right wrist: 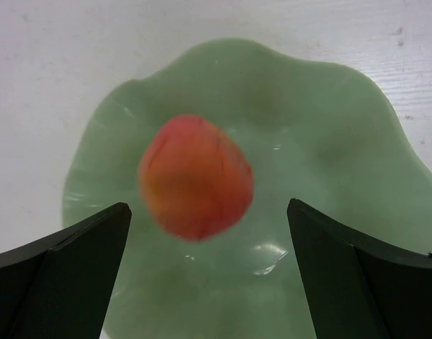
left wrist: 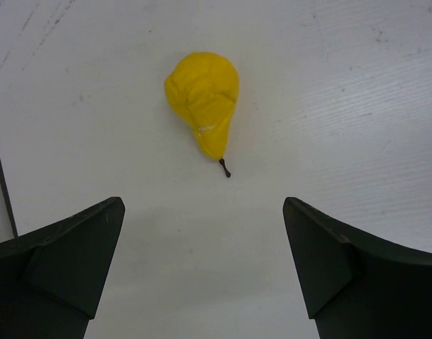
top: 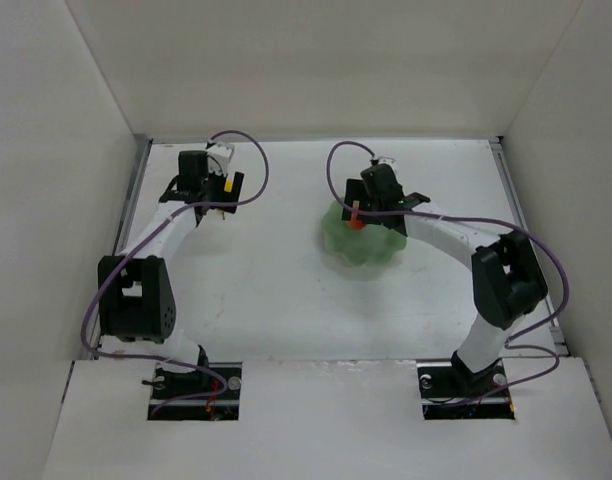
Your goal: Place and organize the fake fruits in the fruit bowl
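The yellow pear (left wrist: 202, 99) lies on the white table with its dark stem pointing toward my left gripper (left wrist: 204, 212), which is open and empty just short of it. From above, the pear (top: 229, 187) shows beside the left gripper (top: 214, 198). The orange-red peach (right wrist: 196, 176) looks blurred over the middle of the pale green scalloped bowl (right wrist: 357, 92). My right gripper (right wrist: 209, 215) is open above the bowl, and neither finger touches the peach. From above, the peach (top: 355, 221) sits at the bowl's (top: 371, 252) far side under the right gripper (top: 371, 205).
White walls enclose the table on the left, the right and the back. Purple cables loop over both arms. The bowl stands right of centre, and the pear is at the far left near the left wall (top: 86, 150).
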Robot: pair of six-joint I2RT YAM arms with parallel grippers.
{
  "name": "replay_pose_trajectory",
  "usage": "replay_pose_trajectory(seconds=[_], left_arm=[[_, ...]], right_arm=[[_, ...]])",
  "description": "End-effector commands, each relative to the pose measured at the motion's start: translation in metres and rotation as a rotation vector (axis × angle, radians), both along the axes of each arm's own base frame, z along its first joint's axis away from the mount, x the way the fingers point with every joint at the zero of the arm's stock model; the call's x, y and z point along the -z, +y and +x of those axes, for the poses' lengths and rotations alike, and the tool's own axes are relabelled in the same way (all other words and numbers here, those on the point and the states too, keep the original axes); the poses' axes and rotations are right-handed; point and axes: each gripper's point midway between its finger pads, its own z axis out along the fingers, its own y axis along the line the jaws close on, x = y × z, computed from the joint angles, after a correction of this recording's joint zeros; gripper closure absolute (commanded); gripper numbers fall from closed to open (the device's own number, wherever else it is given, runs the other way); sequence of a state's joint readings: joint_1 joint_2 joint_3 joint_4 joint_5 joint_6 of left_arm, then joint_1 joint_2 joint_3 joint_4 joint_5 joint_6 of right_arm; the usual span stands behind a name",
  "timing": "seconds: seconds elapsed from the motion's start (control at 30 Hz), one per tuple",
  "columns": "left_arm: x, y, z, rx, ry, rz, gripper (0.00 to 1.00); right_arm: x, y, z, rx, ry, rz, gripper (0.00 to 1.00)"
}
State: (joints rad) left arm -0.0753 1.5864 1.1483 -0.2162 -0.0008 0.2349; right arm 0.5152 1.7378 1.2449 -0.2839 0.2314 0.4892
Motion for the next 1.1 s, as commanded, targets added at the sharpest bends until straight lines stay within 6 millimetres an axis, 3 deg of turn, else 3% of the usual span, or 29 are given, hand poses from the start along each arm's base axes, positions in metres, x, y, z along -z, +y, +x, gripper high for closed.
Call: replay_pose_trajectory(seconds=[0.0,0.13,0.23,0.37,0.5,0.57,0.6,0.67,0.73,0.8,0.97,1.0,1.07], left_arm=[[-0.038,-0.004,0.052,-0.022,-0.155,-0.015,0.00],[-0.016,0.004,0.092,-0.073,-0.138,0.005,0.00],[0.006,0.007,0.110,-0.079,-0.102,0.012,0.00],[0.034,0.008,0.121,-0.068,-0.058,0.022,0.00],[0.060,0.001,0.119,-0.026,0.009,0.011,0.02],[0.066,-0.003,0.118,-0.007,0.026,0.003,0.09],[0.069,-0.004,0.118,0.002,0.034,0.001,0.19],[0.070,-0.003,0.120,-0.002,0.032,0.001,0.48],[0.053,-0.005,0.118,0.000,0.000,0.004,0.71],[0.029,-0.019,0.111,0.033,-0.040,0.013,0.82],[-0.090,-0.117,0.058,0.272,-0.293,0.032,0.94],[-0.103,-0.135,0.049,0.310,-0.307,0.028,0.94],[-0.110,-0.173,0.031,0.390,-0.266,0.006,0.95]], right_arm=[[-0.083,0.010,0.004,-0.011,-0.188,0.099,0.00],[-0.105,0.005,-0.016,-0.023,-0.230,0.116,0.00],[-0.118,-0.007,-0.032,-0.009,-0.260,0.126,0.00],[-0.138,-0.031,-0.053,0.045,-0.308,0.131,0.00],[-0.157,-0.055,-0.066,0.096,-0.347,0.128,0.00],[-0.164,-0.064,-0.069,0.120,-0.363,0.122,0.00],[-0.168,-0.069,-0.071,0.130,-0.373,0.122,0.00],[-0.177,-0.076,-0.074,0.147,-0.399,0.123,0.00],[-0.183,-0.082,-0.078,0.160,-0.419,0.128,0.00],[-0.185,-0.086,-0.082,0.168,-0.427,0.133,0.00],[-0.172,-0.098,-0.097,0.203,-0.424,0.141,0.00],[-0.168,-0.100,-0.100,0.211,-0.420,0.144,0.00],[-0.158,-0.102,-0.105,0.225,-0.405,0.159,0.00]])
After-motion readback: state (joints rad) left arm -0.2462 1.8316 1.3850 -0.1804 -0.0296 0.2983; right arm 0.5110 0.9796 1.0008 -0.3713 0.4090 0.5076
